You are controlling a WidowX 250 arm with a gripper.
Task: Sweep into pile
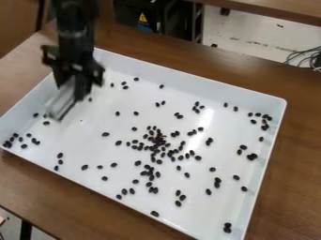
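Beans: many small black beans [159,140] are seen lying across the white tray [268,150], most closely gathered near its middle.
Pile: a loose core can be counted as formed, though gaps are left within it and only a partial heap can be claimed.
Strays: small groups are found near the left corner, along the right wall and close to the near corner; single beans are scattered between.
Progress: the task is judged well short of finished (perhaps halfway, at a generous reading), since the outlying beans are still to be brought inward.
Gripper: the black gripper [78,83] is seen over the tray's far left part, with a pale flat tool [63,98] slanted beneath it.
Jaws: whether they are spread, pressed together or pinching the tool cannot be told.
Surface: the tray is supported by a brown wood-look surface [294,187], a dark leg [25,230] being visible below.
Room: a pale floor [244,40] is seen beyond, with cables [304,57] bunched at the right edge, a second brown top [276,7] above, and dark equipment [141,14] marked by a yellow triangle [143,18].
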